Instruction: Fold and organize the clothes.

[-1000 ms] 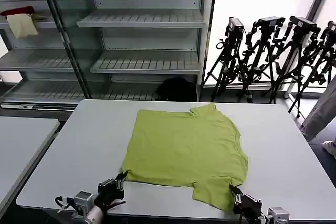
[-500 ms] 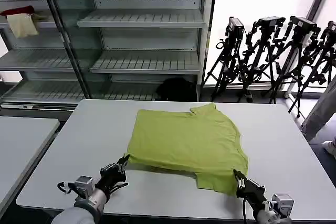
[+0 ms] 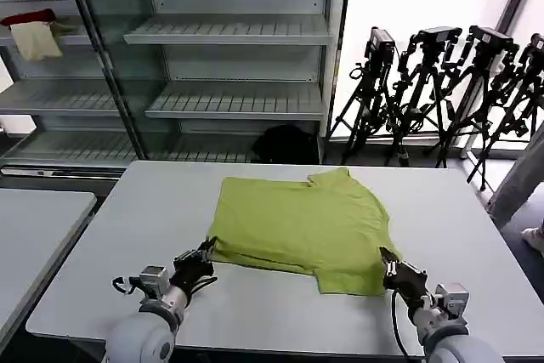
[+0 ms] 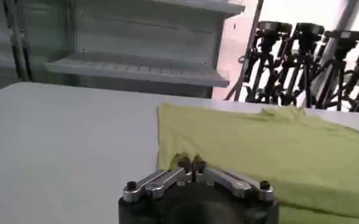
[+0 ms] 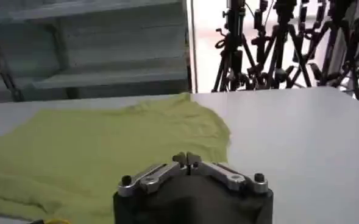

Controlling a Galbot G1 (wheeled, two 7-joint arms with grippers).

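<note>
The left gripper [image 3: 206, 250] is seen low over the near left part of the table [image 3: 127, 235], with its fingers [image 4: 184, 163] pressed together on the near left corner of the lime-green T-shirt [image 3: 302, 229]. In the left wrist view the two fingertips meet with a small fold of green fabric pinched between them, and the shirt's left edge is seen running away from the gripper toward the far side of the table. The right gripper [image 3: 388, 261] is placed at the near right of the table, and its fingers [image 5: 180, 161] are likewise closed together against the near right edge of the shirt, at the sleeve; in the right wrist view the green cloth is spread out beyond the fingertips.

The T-shirt is laid on the middle of the grey table, with its neck toward the right. Its near side is lifted and doubled over between the two grippers, so that a second layer of fabric is seen beneath the near edge.

Beyond the table, metal shelving [image 3: 229, 31] is seen against the back, with a dark red cloth [image 3: 27, 18] and a small cream cloth [image 3: 36, 40] lying on a shelf at the far left. A row of black tripods [image 3: 442, 91] is stood at the far right by the window. A second table [image 3: 34, 227] is set to the left.
</note>
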